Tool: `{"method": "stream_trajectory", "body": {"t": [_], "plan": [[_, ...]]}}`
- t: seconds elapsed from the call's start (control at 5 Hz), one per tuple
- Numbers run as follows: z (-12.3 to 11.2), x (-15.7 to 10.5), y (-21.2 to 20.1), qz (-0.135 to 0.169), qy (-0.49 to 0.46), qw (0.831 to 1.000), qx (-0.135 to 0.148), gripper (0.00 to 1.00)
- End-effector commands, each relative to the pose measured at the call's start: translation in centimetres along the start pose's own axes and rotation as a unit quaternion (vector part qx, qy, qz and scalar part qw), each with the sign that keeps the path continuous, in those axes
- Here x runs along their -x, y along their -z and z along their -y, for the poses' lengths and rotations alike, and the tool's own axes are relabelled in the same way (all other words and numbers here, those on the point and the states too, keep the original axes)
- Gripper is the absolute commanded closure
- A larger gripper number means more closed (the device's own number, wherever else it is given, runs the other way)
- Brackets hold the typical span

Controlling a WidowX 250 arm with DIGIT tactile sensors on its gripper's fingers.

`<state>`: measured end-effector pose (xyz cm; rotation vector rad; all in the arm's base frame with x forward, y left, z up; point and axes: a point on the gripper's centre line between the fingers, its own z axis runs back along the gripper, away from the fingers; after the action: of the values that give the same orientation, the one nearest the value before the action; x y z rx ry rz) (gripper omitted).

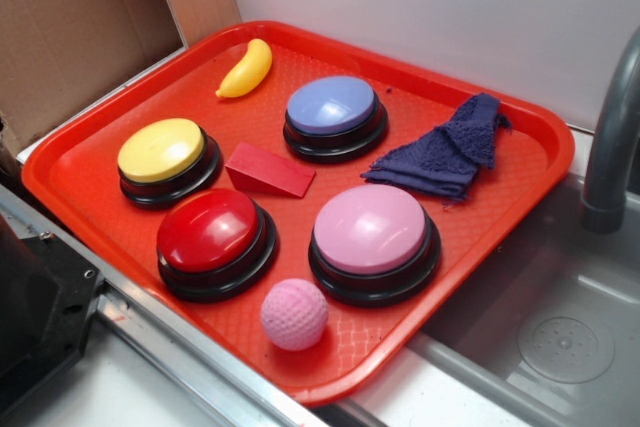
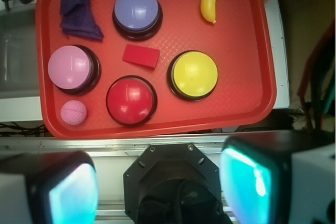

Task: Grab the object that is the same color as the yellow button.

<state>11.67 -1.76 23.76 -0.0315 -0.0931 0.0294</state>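
On the red tray (image 1: 90, 182), the banana (image 1: 246, 69) lies alone in the far left corner, touching nothing. Near it, toward the front, stands the yellow button (image 1: 162, 151), and beside this one the red button (image 1: 209, 231). A red wedge block (image 1: 270, 170) lies in the middle, between the yellow button and the blue button (image 1: 331, 106). At the right side are the pink button (image 1: 371, 230) and a folded dark blue cloth (image 1: 447, 150). A pink ball (image 1: 294, 314) rests near the front rim. From the wrist view, the tool (image 2: 160, 187) hangs above the tray's near edge, well apart from the banana, its fingers (image 2: 73, 192) spread wide and holding nothing.
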Motion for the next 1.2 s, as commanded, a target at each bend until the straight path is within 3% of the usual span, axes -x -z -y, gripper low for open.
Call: {"method": "stream_trajectory", "body": {"t": [0.0, 0.4, 0.6, 0.8, 1.0], "plan": [[0.0, 0.0, 0.0, 0.000, 0.000, 1.000, 0.000, 0.00], [1.1, -2.3, -0.4, -0.009, -0.005, 1.000, 0.010, 0.00], [1.4, -7.6, -2.4, -0.002, -0.054, 0.998, 0.034, 0.00], [-0.2, -12.5, -2.0, 0.009, -0.074, 0.997, 0.030, 0.00], [-4.0, -17.4, -1.3, 0.014, -0.128, 0.992, 0.001, 0.00]]}}
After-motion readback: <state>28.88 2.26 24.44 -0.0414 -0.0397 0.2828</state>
